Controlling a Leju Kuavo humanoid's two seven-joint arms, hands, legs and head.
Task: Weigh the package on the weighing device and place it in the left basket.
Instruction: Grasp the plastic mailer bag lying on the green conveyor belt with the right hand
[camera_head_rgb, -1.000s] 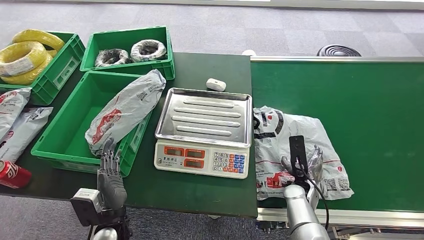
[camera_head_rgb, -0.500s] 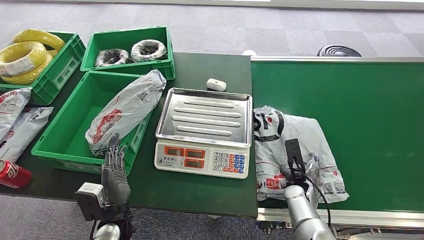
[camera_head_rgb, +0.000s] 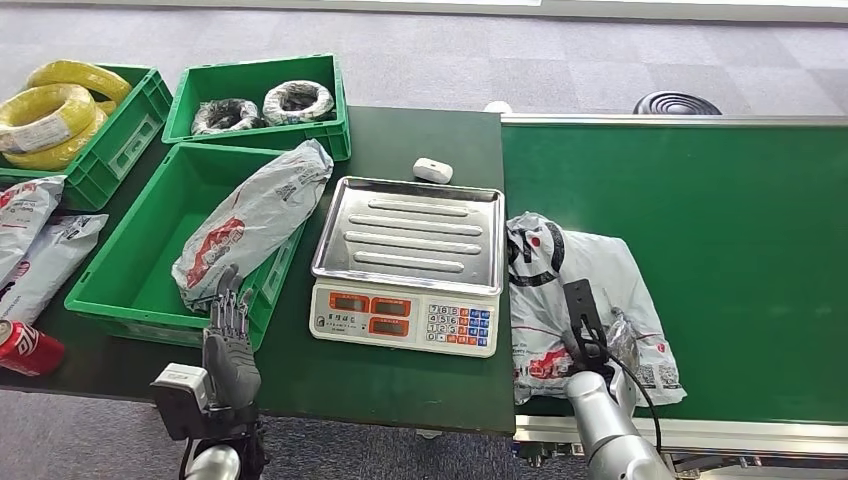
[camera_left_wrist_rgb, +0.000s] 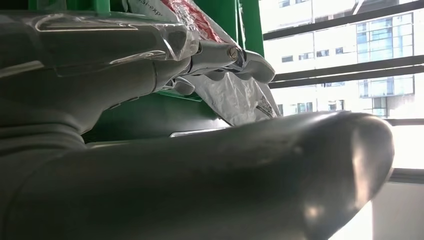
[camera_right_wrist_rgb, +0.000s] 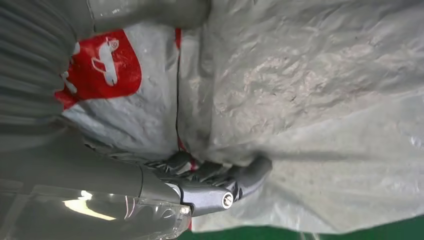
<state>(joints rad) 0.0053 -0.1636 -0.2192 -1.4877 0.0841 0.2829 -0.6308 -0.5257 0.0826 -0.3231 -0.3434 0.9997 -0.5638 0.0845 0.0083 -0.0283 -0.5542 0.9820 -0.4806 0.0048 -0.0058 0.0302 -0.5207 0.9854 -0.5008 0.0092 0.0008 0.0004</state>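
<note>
A crumpled grey package (camera_head_rgb: 590, 280) with red and black print lies on the green conveyor belt (camera_head_rgb: 720, 220), just right of the scale (camera_head_rgb: 405, 318). My right hand (camera_head_rgb: 600, 338) grips its near part. In the right wrist view its fingers (camera_right_wrist_rgb: 220, 177) curl into the grey package (camera_right_wrist_rgb: 310, 90). The scale's steel tray (camera_head_rgb: 408, 232) carries nothing. The left basket (camera_head_rgb: 130, 260) is a green crate, with another grey package (camera_head_rgb: 250, 220) lying across its right rim. My left hand (camera_head_rgb: 228, 335) is open at the table's front, fingers pointing up beside that basket's near corner.
Two green crates at the back left hold yellow cable coils (camera_head_rgb: 45, 110) and dark coils (camera_head_rgb: 262, 102). More grey packages (camera_head_rgb: 30, 240) and a red can (camera_head_rgb: 28, 348) lie at the far left. A small white device (camera_head_rgb: 432, 169) sits behind the scale.
My right hand has moved down, and the package has bunched up. My left hand rose slightly toward the basket corner.
</note>
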